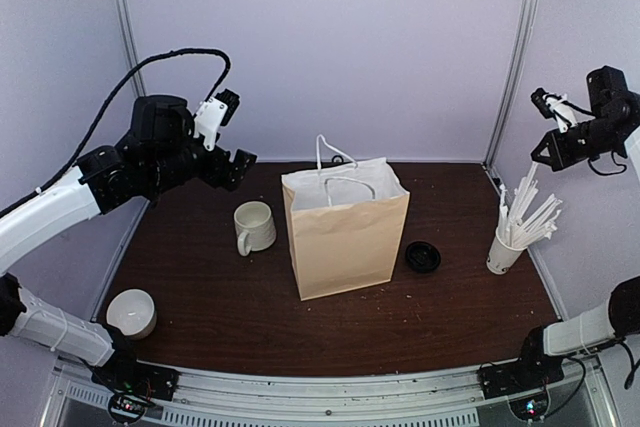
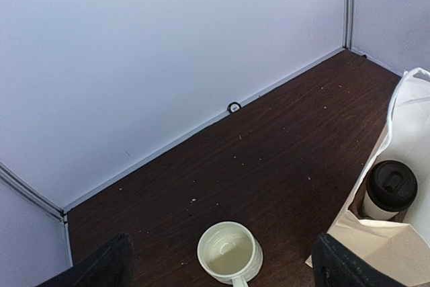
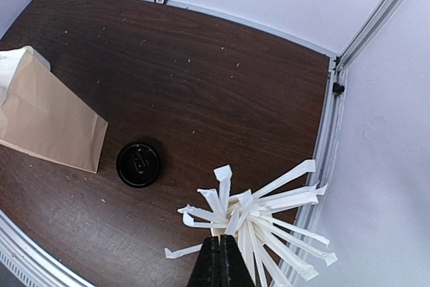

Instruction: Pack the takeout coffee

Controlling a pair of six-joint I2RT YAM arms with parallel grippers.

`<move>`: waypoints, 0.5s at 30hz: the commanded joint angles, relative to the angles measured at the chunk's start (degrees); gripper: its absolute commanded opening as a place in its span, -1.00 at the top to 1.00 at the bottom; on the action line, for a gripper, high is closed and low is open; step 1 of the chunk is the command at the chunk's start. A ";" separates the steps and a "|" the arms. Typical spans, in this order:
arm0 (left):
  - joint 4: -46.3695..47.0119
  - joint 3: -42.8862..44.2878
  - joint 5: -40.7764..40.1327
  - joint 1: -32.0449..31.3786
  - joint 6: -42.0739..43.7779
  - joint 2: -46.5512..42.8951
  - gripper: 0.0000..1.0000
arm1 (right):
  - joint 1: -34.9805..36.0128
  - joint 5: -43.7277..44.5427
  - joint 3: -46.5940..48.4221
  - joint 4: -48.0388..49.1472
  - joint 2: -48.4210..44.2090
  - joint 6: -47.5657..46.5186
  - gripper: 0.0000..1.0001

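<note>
takeout coffee (image 2: 390, 189) upright inside paper bag (image 1: 345, 242)

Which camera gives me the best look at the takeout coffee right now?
Left wrist: it looks into the open paper bag and shows the takeout coffee standing inside, black lid on. Top external shows only the bag, no cup; right wrist shows just the bag's outside.

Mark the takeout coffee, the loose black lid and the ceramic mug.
takeout coffee (image 2: 391, 186), left wrist view, on its black lid
loose black lid (image 3: 138, 164), right wrist view, centre of the lid
ceramic mug (image 1: 256, 227), top external view, on its side wall
</note>
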 commanded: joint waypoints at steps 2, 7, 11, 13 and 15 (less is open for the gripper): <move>2.11 0.41 -0.05 -0.08 0.60 0.41 -0.92 | -0.22 -4.02 -0.91 -4.98 1.75 -1.39 1.00; 2.03 0.43 -0.05 -0.08 0.58 0.18 -0.92 | -0.22 -3.74 0.55 -5.87 1.90 -1.90 1.00; 2.05 0.43 -0.05 -0.08 0.58 0.12 -0.92 | -0.22 -2.25 1.37 -4.99 0.46 -1.88 1.00; 1.99 0.43 -0.05 -0.06 0.58 0.10 -0.92 | -0.18 -2.56 1.60 -5.44 0.48 -1.92 1.00; 2.02 0.42 -0.05 -0.08 0.51 0.13 -0.92 | -0.17 -3.46 3.14 -7.17 0.58 -2.61 1.00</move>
